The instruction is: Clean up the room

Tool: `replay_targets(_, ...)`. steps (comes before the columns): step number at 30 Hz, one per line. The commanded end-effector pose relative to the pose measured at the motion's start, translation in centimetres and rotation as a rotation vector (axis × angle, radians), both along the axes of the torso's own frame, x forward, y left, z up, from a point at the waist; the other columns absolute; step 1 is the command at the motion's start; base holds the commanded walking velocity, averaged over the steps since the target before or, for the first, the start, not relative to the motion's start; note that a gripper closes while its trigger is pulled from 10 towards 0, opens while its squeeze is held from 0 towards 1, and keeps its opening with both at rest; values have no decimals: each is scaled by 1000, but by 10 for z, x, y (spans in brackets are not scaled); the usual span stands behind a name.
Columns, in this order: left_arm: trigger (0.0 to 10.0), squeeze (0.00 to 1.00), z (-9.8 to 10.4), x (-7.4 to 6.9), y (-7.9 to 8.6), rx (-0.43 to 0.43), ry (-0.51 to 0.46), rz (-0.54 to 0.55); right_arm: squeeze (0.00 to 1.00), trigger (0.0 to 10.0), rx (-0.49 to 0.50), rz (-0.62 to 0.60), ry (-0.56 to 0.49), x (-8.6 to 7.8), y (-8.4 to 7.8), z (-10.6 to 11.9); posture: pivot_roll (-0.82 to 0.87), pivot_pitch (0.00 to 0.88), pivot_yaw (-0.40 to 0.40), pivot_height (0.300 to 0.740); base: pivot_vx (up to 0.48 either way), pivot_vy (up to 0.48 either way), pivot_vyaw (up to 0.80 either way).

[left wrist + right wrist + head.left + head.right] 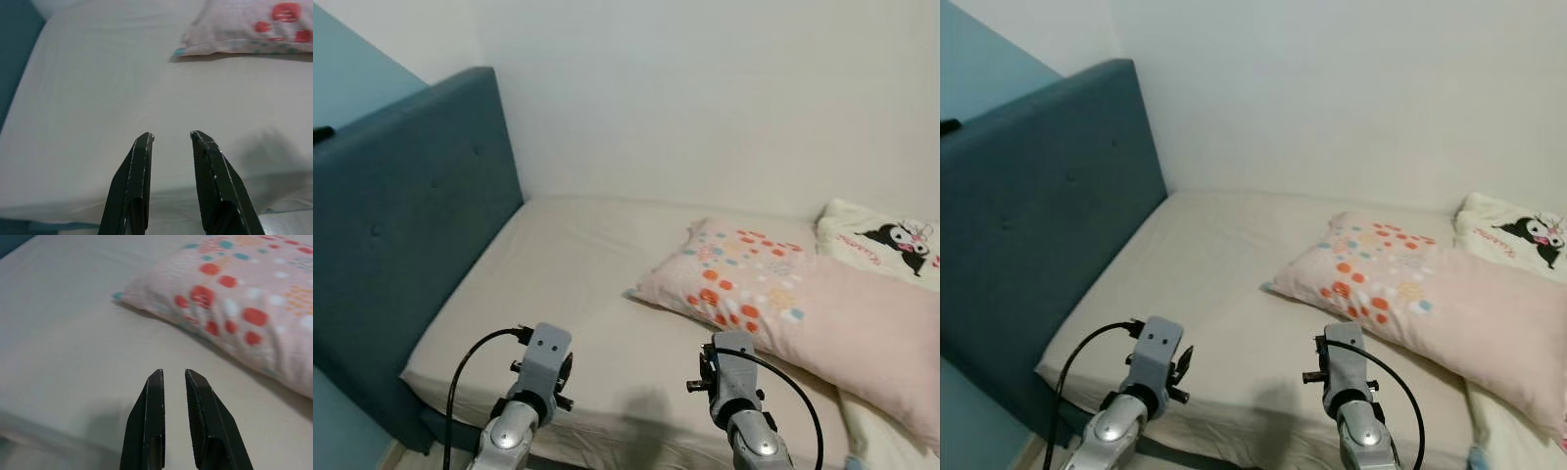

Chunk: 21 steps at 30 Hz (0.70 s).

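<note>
A bed with a bare beige sheet (578,264) lies in front of me. On its right side rests a pink pillow (783,294) with orange, teal and white dots. Behind that sits a white cushion (881,240) printed with a black cartoon figure. Both arms are held low over the near edge of the mattress. My left gripper (171,136) hovers open above the bare sheet with nothing between its fingers. My right gripper (172,373) points at the near corner of the pink pillow (234,298), its fingers a narrow gap apart and holding nothing.
A tall padded teal headboard (401,235) runs along the bed's left side. A white wall (705,98) closes off the far side. The left half of the sheet is bare. A strip of floor (288,223) lies below the mattress edge.
</note>
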<state>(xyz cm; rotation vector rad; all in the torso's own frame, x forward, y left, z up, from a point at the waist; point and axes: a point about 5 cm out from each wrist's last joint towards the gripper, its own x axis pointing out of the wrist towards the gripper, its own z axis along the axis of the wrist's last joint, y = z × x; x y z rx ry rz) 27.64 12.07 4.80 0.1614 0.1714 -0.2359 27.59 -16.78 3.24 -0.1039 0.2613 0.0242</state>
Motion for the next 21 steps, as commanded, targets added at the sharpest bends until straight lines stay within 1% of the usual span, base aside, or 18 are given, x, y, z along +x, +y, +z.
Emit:
replay_targets(1, 10000, 0, -2, -1, -2, 11, 13, -5, 0, 10000, 16, -16, 1, -2, -2, -1, -37, 70, -2, 740, 0, -480, 0)
replay_targets(5, 10000, 0, -2, -1, -2, 11, 13, -3, 0, 10000, 19, -20, 5, -3, -2, -1, -37, 69, -2, 740, 0, -480, 0)
replay_targets(9, 10000, 0, -2, -1, -1, 12, 15, -1, 0, 10000, -3, 3, 16, -3, -1, -2, -39, 71, -2, 740, 0, -480, 0)
replay_targets(12, 10000, 0, -2, -1, -1, 12, 15, 0, 0, 10000, -16, -1, 18, -3, -2, -2, -38, 70, -5, 740, 0, -480, 721)
replay_targets(14, 10000, 0, -2, -1, -1, 11, 17, 4, 0, 10000, -3, -20, 12, -3, -3, -2, -37, 69, -5, 740, 0, -480, 0)
replay_targets(18, 10000, 0, -3, -1, 0, 12, 19, 11, 0, 10000, -28, -6, 9, -2, -3, -2, -37, 68, -9, 740, 0, -480, 0)
replay_targets(21, 10000, 0, -3, -1, 1, 2, 24, 14, 0, 10000, -24, -12, 12, -2, -3, -2, -36, 66, -10, 740, 0, 0, 0)
